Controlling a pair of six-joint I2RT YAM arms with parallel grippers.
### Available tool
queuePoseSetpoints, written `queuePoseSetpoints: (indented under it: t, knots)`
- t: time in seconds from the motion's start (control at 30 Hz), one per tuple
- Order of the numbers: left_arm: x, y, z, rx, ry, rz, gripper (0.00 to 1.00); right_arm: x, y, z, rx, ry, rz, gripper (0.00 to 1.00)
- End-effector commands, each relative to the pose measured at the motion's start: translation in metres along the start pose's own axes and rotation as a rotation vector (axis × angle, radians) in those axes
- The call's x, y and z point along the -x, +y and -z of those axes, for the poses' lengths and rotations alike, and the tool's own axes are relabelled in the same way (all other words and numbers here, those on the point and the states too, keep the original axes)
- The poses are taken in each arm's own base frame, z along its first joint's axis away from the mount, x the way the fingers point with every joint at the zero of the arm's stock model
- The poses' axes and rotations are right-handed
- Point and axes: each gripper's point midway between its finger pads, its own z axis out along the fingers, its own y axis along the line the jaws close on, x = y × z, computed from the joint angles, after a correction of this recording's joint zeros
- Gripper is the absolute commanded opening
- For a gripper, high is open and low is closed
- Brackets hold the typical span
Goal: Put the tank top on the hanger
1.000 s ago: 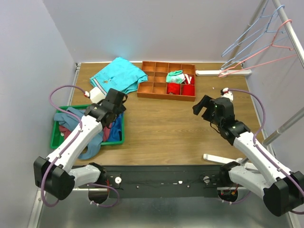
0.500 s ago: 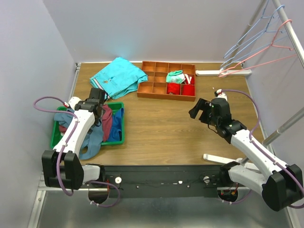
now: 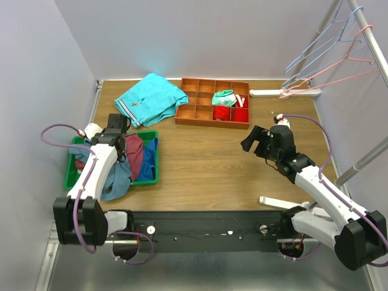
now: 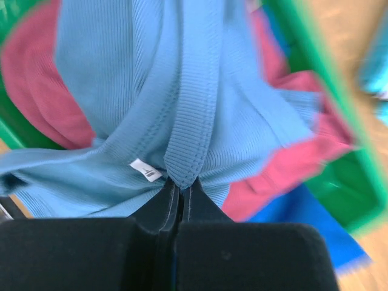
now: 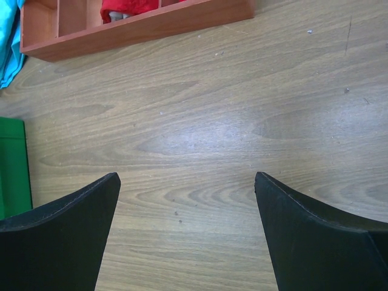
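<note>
Clearly the tank top (image 4: pixel 182 91) is a soft, finely ribbed steel-blue knit with a stitched, folded hem and a small white label. It lies heaped in the green plastic tray (image 3: pixel 70 173) at the left of the table (image 3: pixel 206 163). One fold spills over the tray's near rim, and part of it rests on a maroon shirt (image 3: pixel 134 154). The left gripper (image 4: pixel 179 194) has its black fingers pressed together with almost no gap, pinching a bunched ridge of the ribbed hem between the tips. In the overhead view this gripper (image 3: pixel 115 126) sits over the tray's far end.

The hanger (image 3: pixel 330 83), a thin pink wire triangle, hangs on the slanted metal rail at the far right, among light blue wire ones, well apart from the tank top.

The right gripper (image 5: pixel 185 182) has its two dark, wedge-shaped fingers spread wide and holds nothing. Only smooth, grained wood shows between them. It hovers over the middle-right of the table, near a flat orange wooden organiser (image 3: pixel 212 103) divided into square compartments.
</note>
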Motion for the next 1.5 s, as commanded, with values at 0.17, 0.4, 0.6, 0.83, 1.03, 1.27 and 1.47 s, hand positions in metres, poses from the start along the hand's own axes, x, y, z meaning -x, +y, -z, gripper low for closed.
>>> queuePoseSetpoints:
  t: [0.17,0.4,0.6,0.83,1.03,1.27,1.47]
  knots:
    - [0.096,-0.024,0.129,-0.435,-0.261,-0.011,0.0,0.024,0.017,0.01,0.04,-0.037,0.02,1.0]
    - [0.121,-0.094,0.25,-0.999,-0.318,-0.16,0.0,0.048,0.035,0.017,0.08,-0.077,0.019,1.0]
    - [0.081,-0.154,0.338,-1.281,-0.287,-0.399,0.0,0.061,0.044,0.024,0.098,-0.092,0.019,1.0]
    - [-0.034,-0.175,0.347,-1.344,-0.099,-0.665,0.0,0.066,0.036,0.03,0.055,-0.114,0.023,1.0]
    - [-0.189,-0.119,0.262,-1.224,0.209,-1.031,0.21,0.04,0.016,0.026,0.009,-0.069,0.027,1.0]
    - [-0.231,-0.081,0.203,-1.086,0.307,-0.993,0.8,0.012,0.027,-0.004,0.083,0.043,0.057,0.98]
    - [-0.19,-0.086,0.179,-0.908,0.201,-0.77,0.89,-0.041,0.087,-0.026,0.143,0.148,0.183,0.96]
